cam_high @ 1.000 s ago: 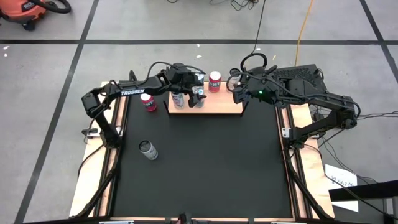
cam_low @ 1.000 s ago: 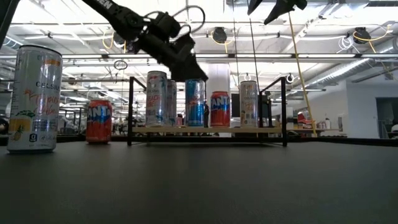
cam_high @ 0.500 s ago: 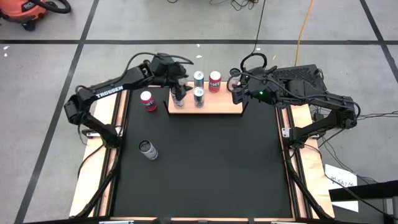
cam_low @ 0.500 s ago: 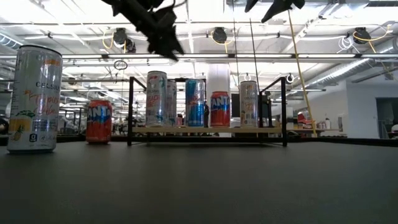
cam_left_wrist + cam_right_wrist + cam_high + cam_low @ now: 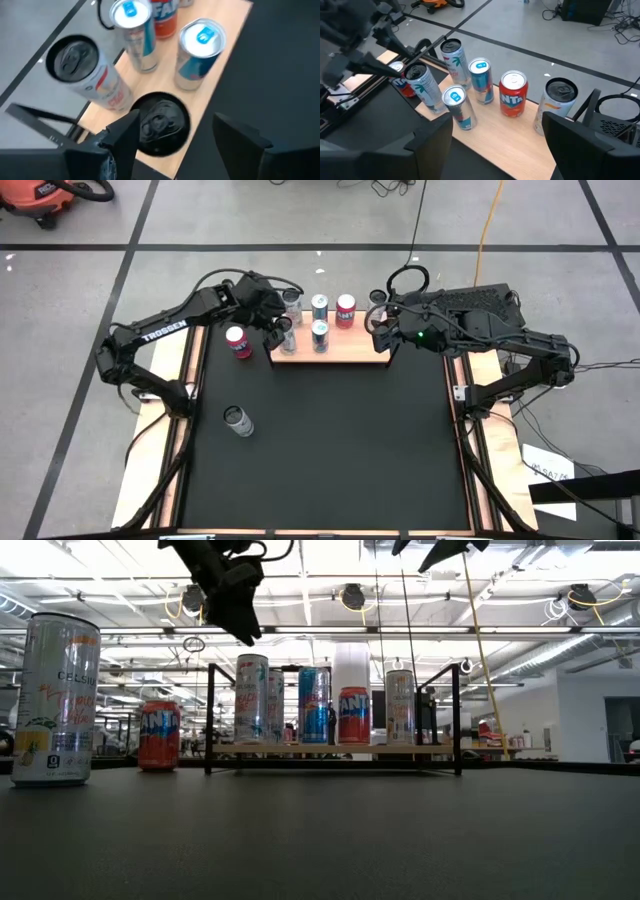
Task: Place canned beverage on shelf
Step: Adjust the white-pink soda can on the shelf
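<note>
Left pincer (image 5: 272, 321) retreated to shelf (image 5: 350, 352) left edge, open

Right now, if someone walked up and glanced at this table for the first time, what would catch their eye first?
Probably the cluster of upright cans on the shelf at the table's far edge, with a red Fanta can standing out among them. Next, the left gripper, open and empty, hovers above the shelf's left end, while the right gripper waits open above its right end. Two stray cans also draw attention: a red can left of the shelf and a silver can nearer the front.
</note>
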`<action>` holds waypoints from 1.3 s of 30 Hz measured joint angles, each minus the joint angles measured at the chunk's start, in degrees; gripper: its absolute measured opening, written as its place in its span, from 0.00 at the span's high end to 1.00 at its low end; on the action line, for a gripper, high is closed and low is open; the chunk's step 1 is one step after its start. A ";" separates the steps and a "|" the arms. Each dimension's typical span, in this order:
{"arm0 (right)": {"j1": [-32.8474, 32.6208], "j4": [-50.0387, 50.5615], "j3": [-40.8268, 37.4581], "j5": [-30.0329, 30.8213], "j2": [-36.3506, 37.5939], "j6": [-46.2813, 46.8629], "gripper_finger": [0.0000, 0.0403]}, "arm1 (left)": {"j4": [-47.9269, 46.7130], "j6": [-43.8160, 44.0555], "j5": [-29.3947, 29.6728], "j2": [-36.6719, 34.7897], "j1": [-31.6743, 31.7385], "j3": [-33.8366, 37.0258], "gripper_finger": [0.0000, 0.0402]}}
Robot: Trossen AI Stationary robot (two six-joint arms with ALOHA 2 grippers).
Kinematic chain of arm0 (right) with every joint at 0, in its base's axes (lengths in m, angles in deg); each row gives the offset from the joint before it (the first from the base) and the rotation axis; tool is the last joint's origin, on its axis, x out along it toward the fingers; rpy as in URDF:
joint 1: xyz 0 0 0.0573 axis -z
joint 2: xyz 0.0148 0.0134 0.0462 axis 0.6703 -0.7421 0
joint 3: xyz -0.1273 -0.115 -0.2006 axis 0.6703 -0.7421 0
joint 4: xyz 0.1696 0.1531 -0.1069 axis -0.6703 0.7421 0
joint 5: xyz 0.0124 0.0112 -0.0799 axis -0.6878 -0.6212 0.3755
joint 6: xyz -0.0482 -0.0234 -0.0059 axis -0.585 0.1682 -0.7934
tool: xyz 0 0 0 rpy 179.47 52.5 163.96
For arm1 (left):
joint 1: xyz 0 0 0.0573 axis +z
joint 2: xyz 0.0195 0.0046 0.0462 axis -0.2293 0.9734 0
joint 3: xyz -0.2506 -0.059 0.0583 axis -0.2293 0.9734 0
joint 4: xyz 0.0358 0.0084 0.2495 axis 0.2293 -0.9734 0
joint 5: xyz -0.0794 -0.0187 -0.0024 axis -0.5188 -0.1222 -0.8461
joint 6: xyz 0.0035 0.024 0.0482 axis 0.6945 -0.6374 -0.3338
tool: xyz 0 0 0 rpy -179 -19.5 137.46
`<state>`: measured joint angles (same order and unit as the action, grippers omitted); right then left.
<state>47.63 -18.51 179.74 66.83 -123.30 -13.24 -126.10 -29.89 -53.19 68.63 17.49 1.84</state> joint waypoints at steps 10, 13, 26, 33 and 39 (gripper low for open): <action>-2.78 0.04 0.00 0.00 0.00 1.41 0.27 | 2.49 2.89 -2.58 0.09 1.88 7.42 0.19; -3.18 0.04 0.00 0.01 -0.05 1.54 0.27 | 2.67 2.46 -2.14 0.17 1.88 9.27 0.09; -3.19 -0.04 -0.02 0.20 -0.90 1.73 0.27 | 10.58 3.90 2.06 1.40 1.92 11.91 0.06; -3.19 -0.02 -0.02 0.22 -1.02 1.90 0.27 | 12.94 4.47 3.22 2.50 1.92 11.91 0.14; -3.19 0.00 -0.02 0.22 -1.03 1.83 0.27 | 14.22 4.50 5.60 2.80 1.92 11.93 0.20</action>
<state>44.44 -18.51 179.72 67.05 -124.33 -11.41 -111.88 -25.39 -47.58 71.43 19.41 13.77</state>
